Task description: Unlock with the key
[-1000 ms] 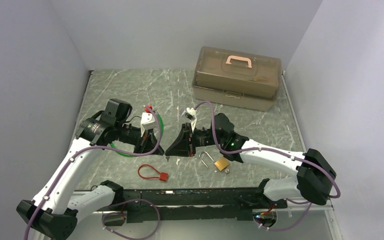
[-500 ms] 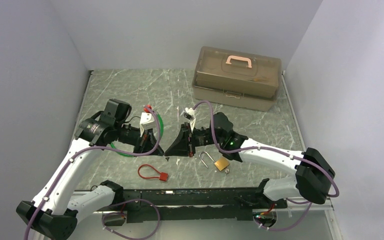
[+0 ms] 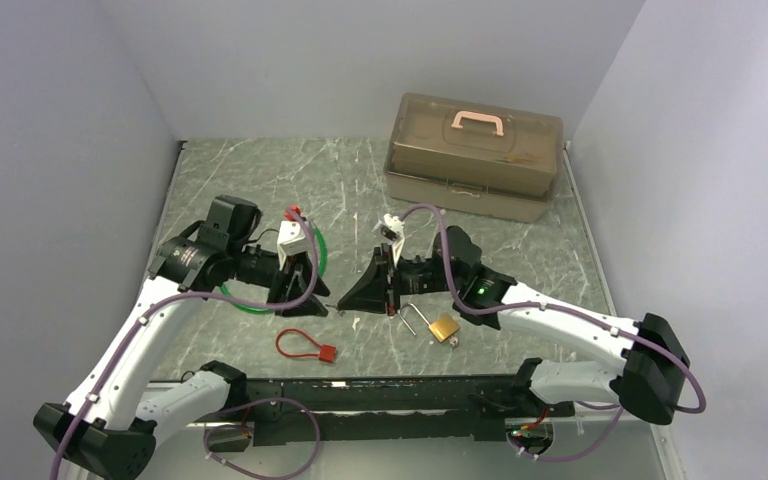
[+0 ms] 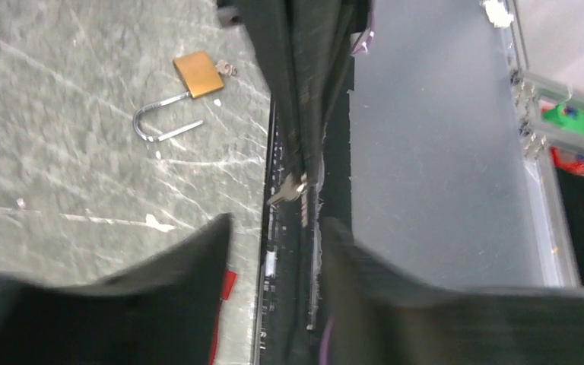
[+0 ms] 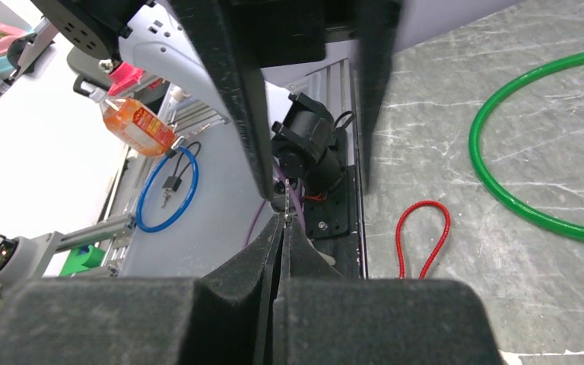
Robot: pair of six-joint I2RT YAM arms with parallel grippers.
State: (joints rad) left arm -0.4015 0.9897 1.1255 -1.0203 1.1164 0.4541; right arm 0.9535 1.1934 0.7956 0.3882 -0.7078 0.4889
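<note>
- Marbled worktop point(image 3: 260, 170); padlock point(image 3: 444, 328) lies lower centre.
- My right hand point(image 5: 283, 217) pinches the key point(image 4: 292, 189); left hand point(image 4: 274, 232) part open, empty.
- I fear the key twisting in that thin pinch.

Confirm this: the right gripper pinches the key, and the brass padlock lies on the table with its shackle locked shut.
Wrong on the shackle: the left wrist view shows it swung open, one leg free of the padlock. The rest stands: the right gripper is shut on the key, and the padlock lies on the table.
</note>
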